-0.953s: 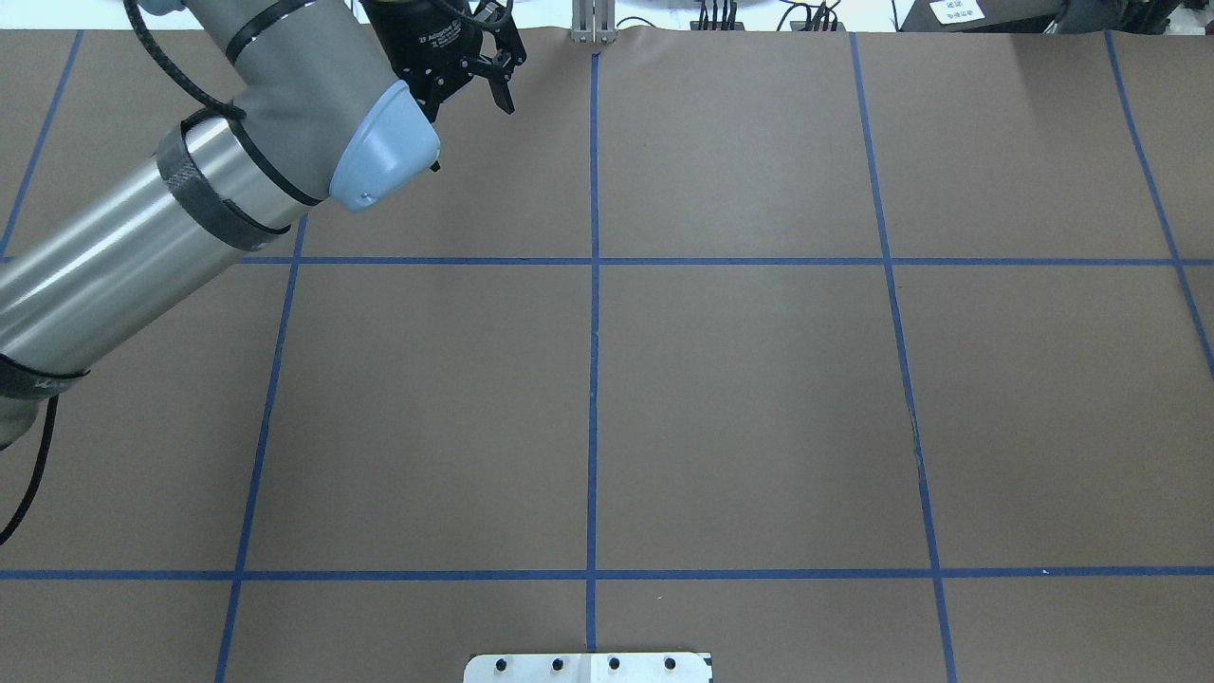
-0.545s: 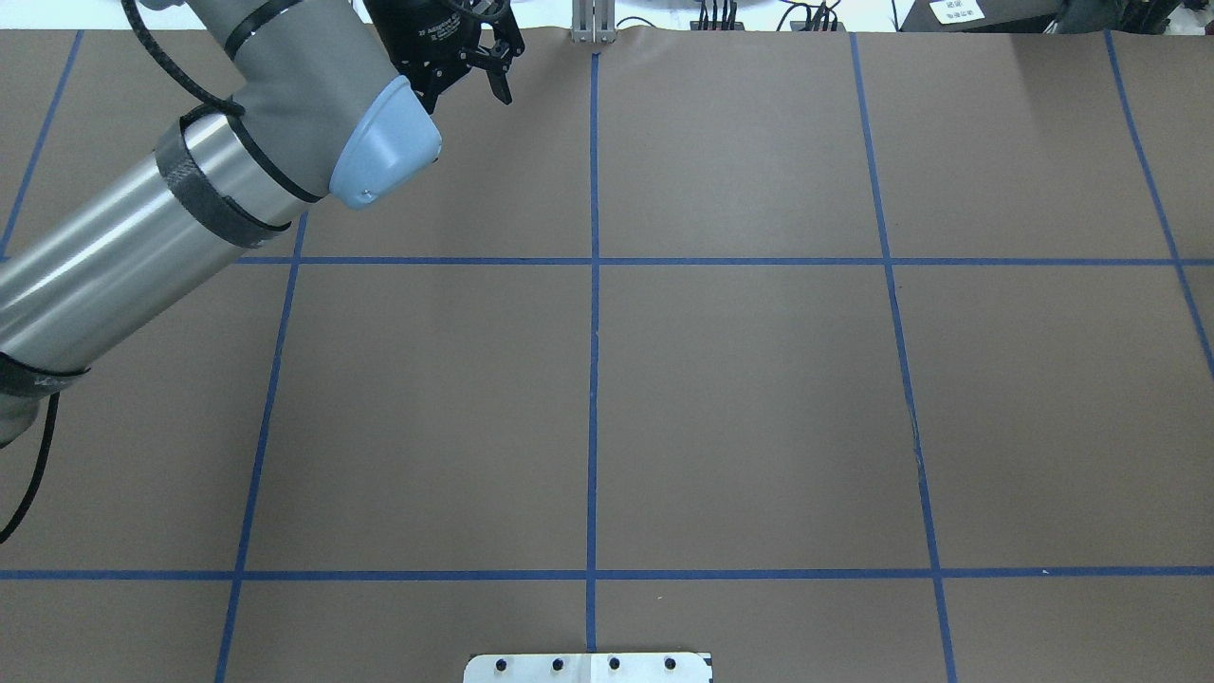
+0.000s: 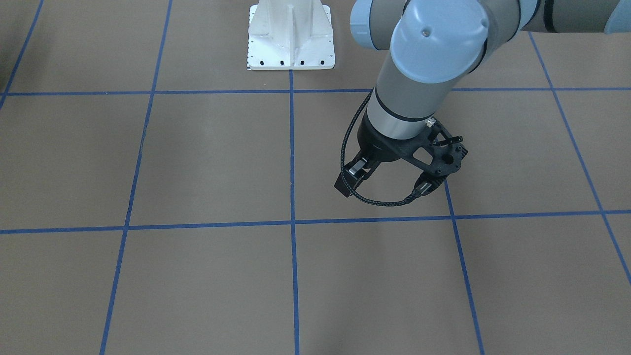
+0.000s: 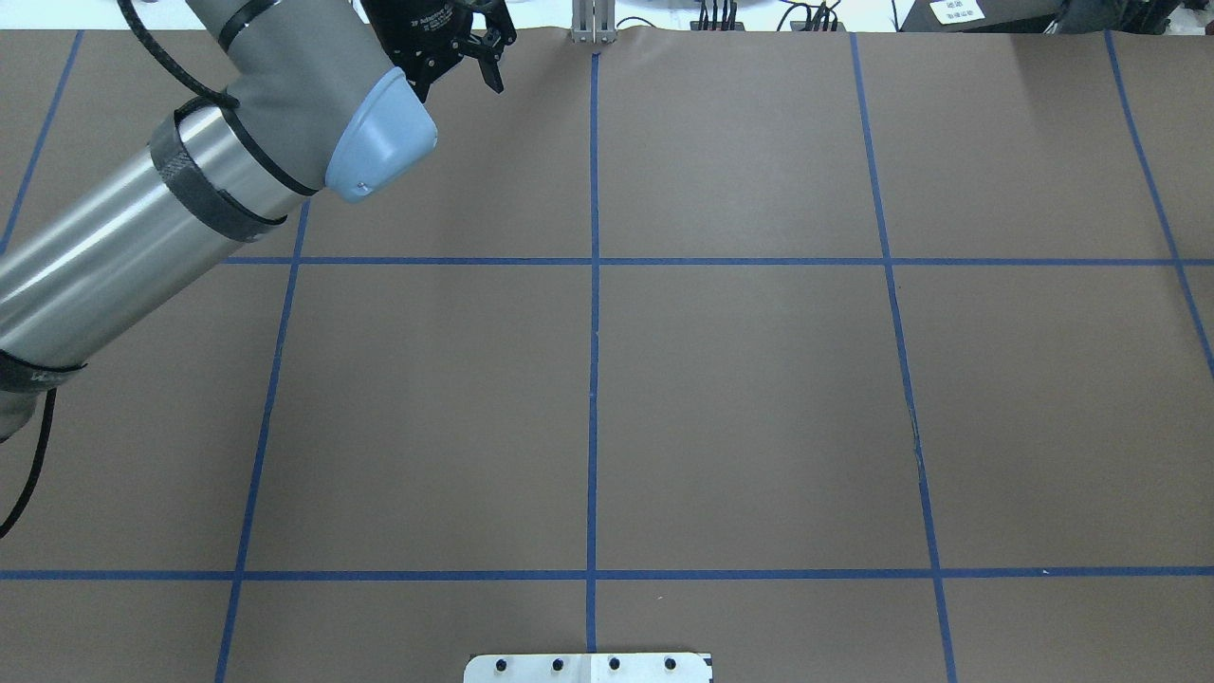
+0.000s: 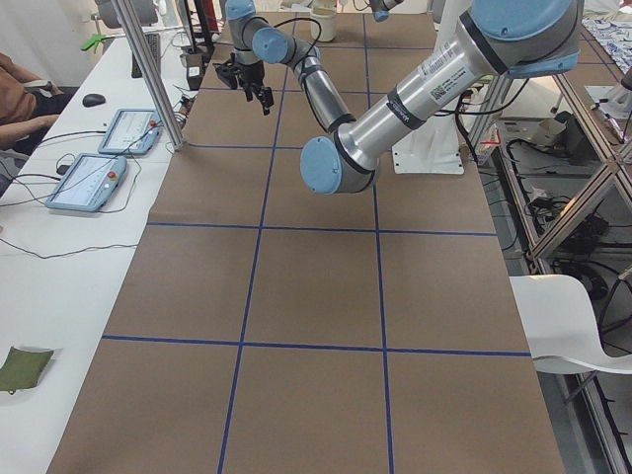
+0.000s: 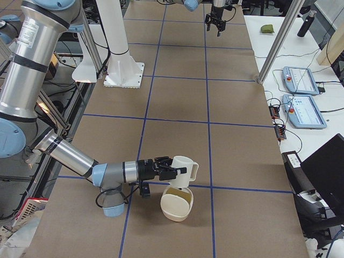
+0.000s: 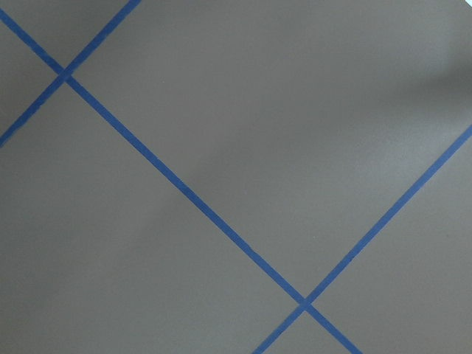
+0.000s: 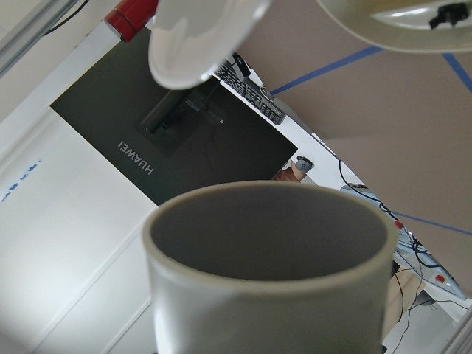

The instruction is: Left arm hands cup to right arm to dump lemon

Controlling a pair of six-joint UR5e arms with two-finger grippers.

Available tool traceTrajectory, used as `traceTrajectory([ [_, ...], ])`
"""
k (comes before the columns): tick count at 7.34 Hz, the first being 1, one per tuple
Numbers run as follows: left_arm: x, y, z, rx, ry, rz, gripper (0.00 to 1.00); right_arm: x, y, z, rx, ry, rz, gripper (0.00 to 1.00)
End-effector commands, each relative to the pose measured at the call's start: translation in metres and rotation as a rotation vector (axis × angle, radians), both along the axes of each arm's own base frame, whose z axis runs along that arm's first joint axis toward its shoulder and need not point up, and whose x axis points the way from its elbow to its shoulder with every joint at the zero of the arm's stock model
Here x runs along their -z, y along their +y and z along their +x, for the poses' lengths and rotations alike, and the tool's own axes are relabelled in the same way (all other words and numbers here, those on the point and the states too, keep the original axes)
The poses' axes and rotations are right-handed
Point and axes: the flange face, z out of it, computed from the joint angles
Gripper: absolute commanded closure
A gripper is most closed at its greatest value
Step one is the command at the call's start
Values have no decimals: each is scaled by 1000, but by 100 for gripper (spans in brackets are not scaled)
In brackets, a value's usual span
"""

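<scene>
Now: cup (image 6: 184, 166) mouth tipped downward, long axis steeply tilted, just above cream bowl (image 6: 171, 210) at right end of table (image 6: 177, 97); no lemon seen in bowl. Right pincer (image 6: 175, 171) clamped on cup. Left pincer (image 4: 463, 68) spread.

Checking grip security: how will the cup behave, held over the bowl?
Cup looks like glazed ceramic: likely rigid and slippery in the right hand. Thick walls suggest some weight. A drop onto the bowl could chip it.
</scene>
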Motion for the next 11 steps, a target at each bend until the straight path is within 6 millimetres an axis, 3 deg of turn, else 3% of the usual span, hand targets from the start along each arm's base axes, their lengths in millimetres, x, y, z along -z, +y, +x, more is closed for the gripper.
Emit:
traceTrajectory([
  [1,1,1,1,-3,2,0,0,21,-47,-29,66,119,48,88],
  [3,4,1,1,-6,9,1,0,46,-96,-68,104,263,46,88],
  [4,2,1,1,-5,6,-1,0,71,-120,-87,113,325,1,88],
  [6,7,2,1,-6,13,3,0,93,-132,-126,77,375,-40,88],
  [7,8,3,2,-9,15,3,0,109,-132,-169,51,450,-31,89],
  [8,8,3,3,-10,15,3,0,147,-144,-220,44,593,-24,95],
  [9,15,4,4,-12,21,12,0,202,-161,-271,68,766,39,95],
  [11,21,5,7,-16,29,25,0,274,-177,-337,112,975,136,99],
])
